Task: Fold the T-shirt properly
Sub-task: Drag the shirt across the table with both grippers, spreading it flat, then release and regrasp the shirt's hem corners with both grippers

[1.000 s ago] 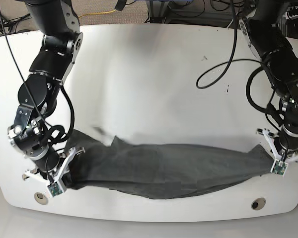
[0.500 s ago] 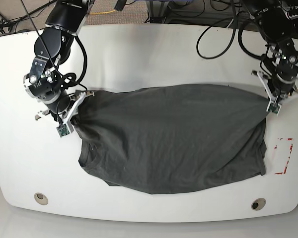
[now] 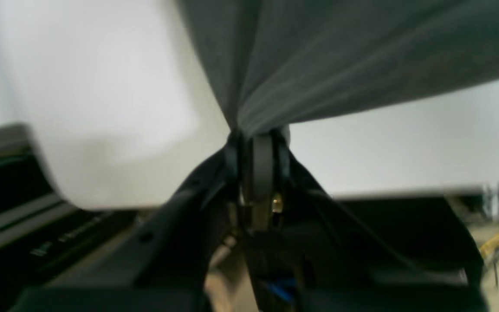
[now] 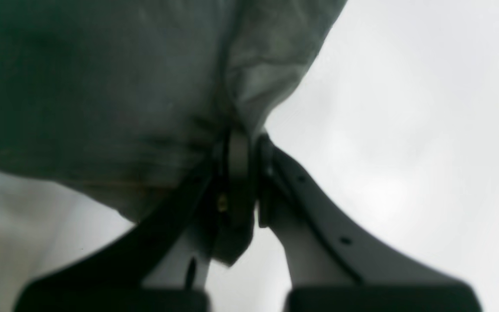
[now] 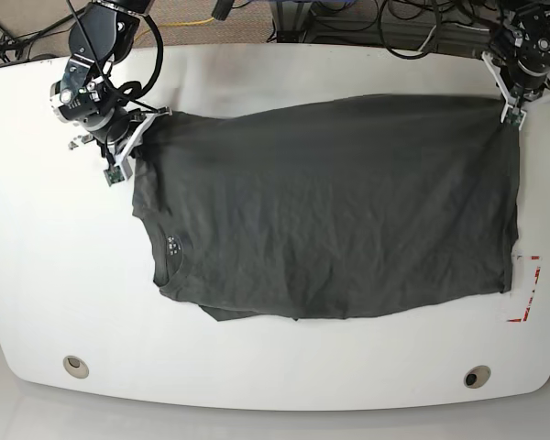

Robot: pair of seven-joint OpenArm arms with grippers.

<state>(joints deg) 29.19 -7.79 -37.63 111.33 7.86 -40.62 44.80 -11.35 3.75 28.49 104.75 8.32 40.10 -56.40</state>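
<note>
The dark grey T-shirt [image 5: 330, 211] lies spread wide over the white table [image 5: 275, 376], neck opening with pale lettering [image 5: 172, 246] at the left. My left gripper [image 5: 511, 101] is shut on the shirt's far right corner; the left wrist view shows the left gripper [image 3: 256, 136] pinching the T-shirt [image 3: 340, 56], which is stretched taut. My right gripper [image 5: 136, 137] is shut on the far left corner. Up close, the right gripper [image 4: 243, 138] clamps bunched folds of the T-shirt [image 4: 102, 86]. The near hem has a small fold tucked under at the lower left.
A red rectangular mark [image 5: 525, 293] sits on the table just right of the shirt. Two round holes [image 5: 73, 365] [image 5: 477, 377] lie near the front edge. Cables [image 5: 394, 23] and dark equipment run behind the table's far edge.
Both arms have swept from the front edge to the far side, dragging the shirt's corners with them. The bunched cloth has opened out flat across the table.
</note>
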